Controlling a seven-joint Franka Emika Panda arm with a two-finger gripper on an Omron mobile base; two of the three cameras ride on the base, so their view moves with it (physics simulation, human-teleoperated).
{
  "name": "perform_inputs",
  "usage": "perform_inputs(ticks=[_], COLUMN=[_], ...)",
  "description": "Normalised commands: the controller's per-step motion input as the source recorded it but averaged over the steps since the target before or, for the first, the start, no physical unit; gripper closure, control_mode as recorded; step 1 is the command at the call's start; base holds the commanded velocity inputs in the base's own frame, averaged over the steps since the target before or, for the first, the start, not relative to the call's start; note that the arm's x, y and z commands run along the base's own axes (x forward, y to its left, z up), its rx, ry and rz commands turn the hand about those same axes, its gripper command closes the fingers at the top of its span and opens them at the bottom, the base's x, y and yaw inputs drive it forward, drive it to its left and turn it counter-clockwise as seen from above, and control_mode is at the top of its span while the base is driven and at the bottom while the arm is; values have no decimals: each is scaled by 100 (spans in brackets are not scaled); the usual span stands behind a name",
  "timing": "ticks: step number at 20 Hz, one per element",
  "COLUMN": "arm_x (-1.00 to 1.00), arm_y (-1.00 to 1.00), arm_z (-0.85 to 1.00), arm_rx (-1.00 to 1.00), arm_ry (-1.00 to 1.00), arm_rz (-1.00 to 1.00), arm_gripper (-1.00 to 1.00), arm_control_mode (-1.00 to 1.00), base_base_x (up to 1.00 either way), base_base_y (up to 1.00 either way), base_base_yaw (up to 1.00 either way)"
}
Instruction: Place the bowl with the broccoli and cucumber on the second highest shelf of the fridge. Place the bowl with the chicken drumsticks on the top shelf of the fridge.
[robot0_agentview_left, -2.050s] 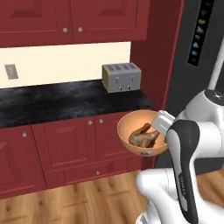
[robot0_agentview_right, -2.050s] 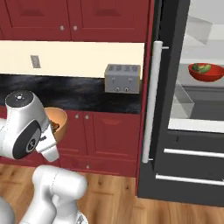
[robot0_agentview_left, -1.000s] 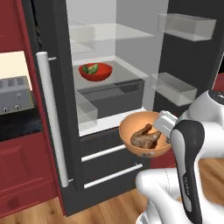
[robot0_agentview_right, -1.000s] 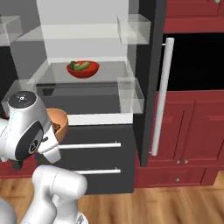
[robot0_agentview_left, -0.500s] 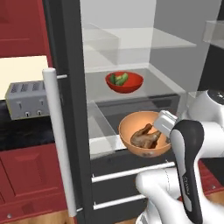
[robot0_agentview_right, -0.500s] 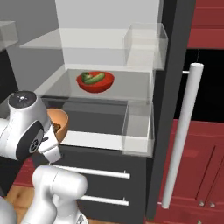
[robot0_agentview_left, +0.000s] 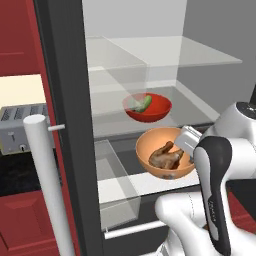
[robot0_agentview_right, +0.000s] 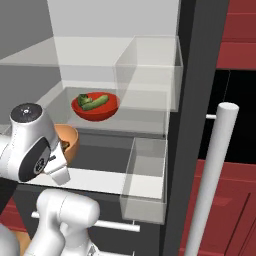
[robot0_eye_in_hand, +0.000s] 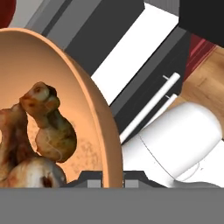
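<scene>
The gripper (robot0_agentview_left: 186, 140) is clamped on the rim of the orange bowl (robot0_agentview_left: 165, 160), w/ the rim running between the two finger tips in the hand view; the bowl is held level in the air in front of the open fridge (robot0_agentview_left: 65, 100), below the shelf w/ the red bowl. The drumsticks (robot0_agentview_left: 165, 156) lie in the orange bowl's bottom, brown and knobbly, seen close up in the hand view (robot0_eye_in_hand: 39, 131).

The red bowl (robot0_agentview_left: 147, 107) sits upright on the 2nd shelf (robot0_agentview_left: 195, 107), near its middle, w/ the broccoli & cucumber (robot0_agentview_right: 92, 101) inside. The top shelf (robot0_agentview_left: 200, 55) above it is bare glass. In the right base view the orange bowl (robot0_agentview_right: 67, 141) is partly hidden behind the arm's white wrist, and a clear door bin (robot0_agentview_right: 147, 180) stands to its right. The fridge's silver handle (robot0_agentview_left: 47, 185) is near the camera in the left base view; a toaster (robot0_agentview_left: 17, 127) stands on the counter behind it.
</scene>
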Motion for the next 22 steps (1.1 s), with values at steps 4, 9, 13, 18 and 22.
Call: perform_inputs(ticks=[4, 9, 13, 18, 22], arm_x=[1, -12, 0, 46, 2], arm_y=[0, 0, 0, -4, -3], arm_z=[44, 100, 100, 94, 12], arm_rx=[0, 0, 0, 19, 4], arm_ry=[-15, -39, -33, -10, -15], arm_rz=[0, -2, -4, -8, -2], arm_gripper=[100, 100, 100, 100, 100], arm_control_mode=[-100, -100, -100, -100, -100], base_base_x=[4, 0, 0, 0, 0], base_base_y=[0, 0, 0, 0, 0], base_base_yaw=[0, 0, 0, 0, 0])
